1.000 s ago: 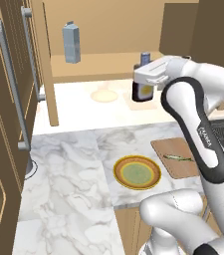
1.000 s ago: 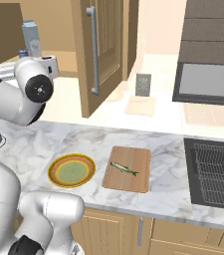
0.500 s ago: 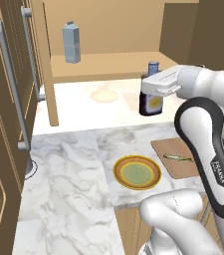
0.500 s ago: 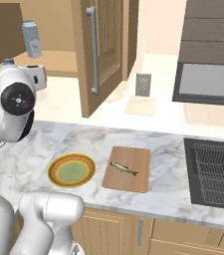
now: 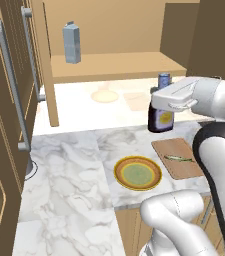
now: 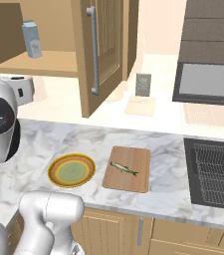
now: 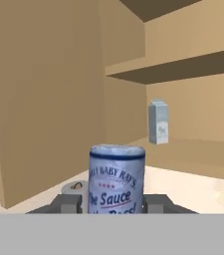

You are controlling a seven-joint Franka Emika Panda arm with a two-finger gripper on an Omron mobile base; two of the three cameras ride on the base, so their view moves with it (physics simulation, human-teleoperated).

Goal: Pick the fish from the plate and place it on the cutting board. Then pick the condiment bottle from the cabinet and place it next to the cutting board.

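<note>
Small dark brown condiment bottle with light blue-grey cap and pale yellow label (image 5: 160, 111) is clamped in the white arm's 2-finger gripper (image 5: 160, 107), fingers closed narrow on both sides of its body, held upright in the air over the back of the counter, near the far edge of the light-brown wooden cutting board (image 5: 178, 158). In the hand view the bottle (image 7: 116, 180) sits between the 2 dark fingertips (image 7: 67, 203), label facing the camera. Small silvery-green fish (image 6: 124, 169) already lies on the board (image 6: 127, 169); round orange-rimmed plate with pale green centre (image 6: 72, 170) is bare, just beside the board. Light tan wall cabinet (image 5: 111, 62) stands open, tall grey-blue carton (image 5: 71, 43) on its shelf.

Risks, judged: only 1 narrow pinch on a smooth round body, so a fast swing could let it slip or tilt. Lowering too close could land it on the board or knock the fish. Releasing before the base touches marble would tip it over.
</note>
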